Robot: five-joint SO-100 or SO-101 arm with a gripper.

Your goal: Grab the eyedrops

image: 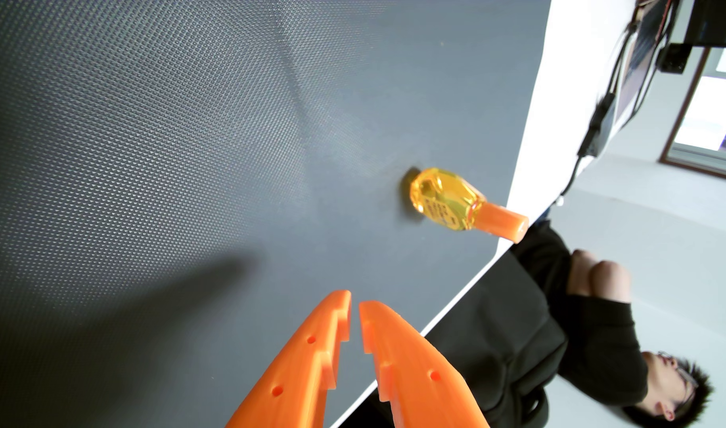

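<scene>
Wrist view: the orange jaws of the gripper enter from the bottom edge, tips nearly together with only a narrow gap between them, nothing held. They hang above the dark grey textured mat that covers the surface, casting a soft shadow to their left. The eyedrops bottle, amber-yellow with an orange cap, stands on the mat up and to the right of the jaws, apart from them and near the mat's edge. Beyond the mat runs a white strip of the surface. A person in a black top sits past that edge; cables hang at upper right.
</scene>
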